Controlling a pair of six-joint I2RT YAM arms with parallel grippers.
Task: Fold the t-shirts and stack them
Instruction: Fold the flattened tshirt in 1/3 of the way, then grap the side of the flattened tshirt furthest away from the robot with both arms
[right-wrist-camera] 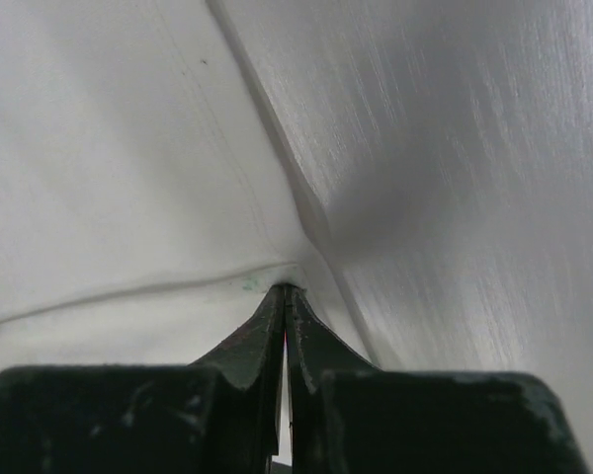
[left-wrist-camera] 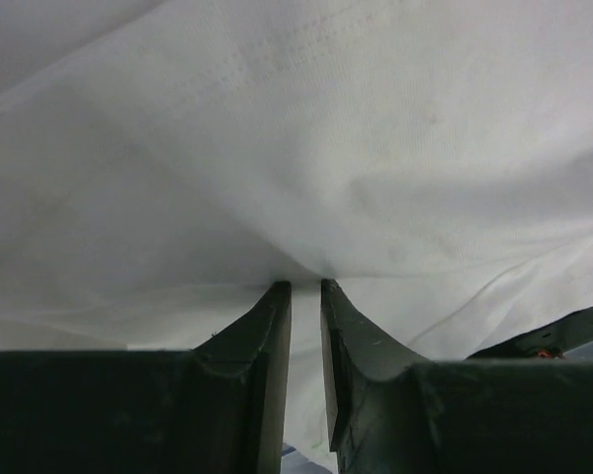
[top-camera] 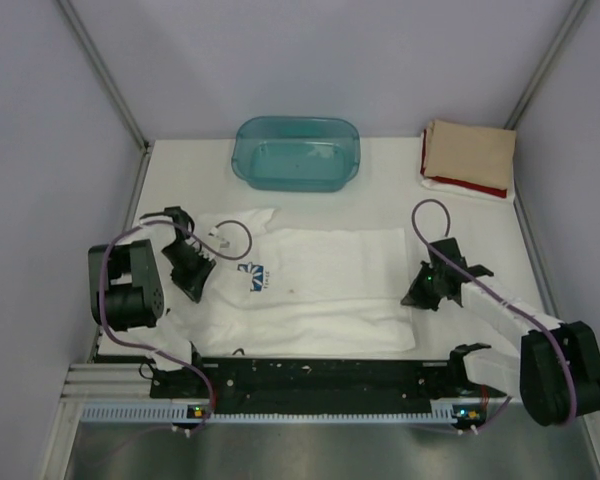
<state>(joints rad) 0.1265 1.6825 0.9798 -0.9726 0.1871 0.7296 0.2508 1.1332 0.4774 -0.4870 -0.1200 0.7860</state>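
Top view: white t-shirt spread along the table's near edge. Tan t-shirt and red t-shirt lie folded at the far right corner.
Left wrist: left gripper is slightly open over the white t-shirt.
Right wrist: right gripper is clamped on a fold of it.
Handling: likely light and limp; take it by the edges.

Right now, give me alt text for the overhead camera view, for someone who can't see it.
A white t-shirt lies spread across the table, the left tool slightly open at its left end and the right tool pinching its right edge. Behind it sit a teal tub and, far right, a folded tan shirt on a red shirt.
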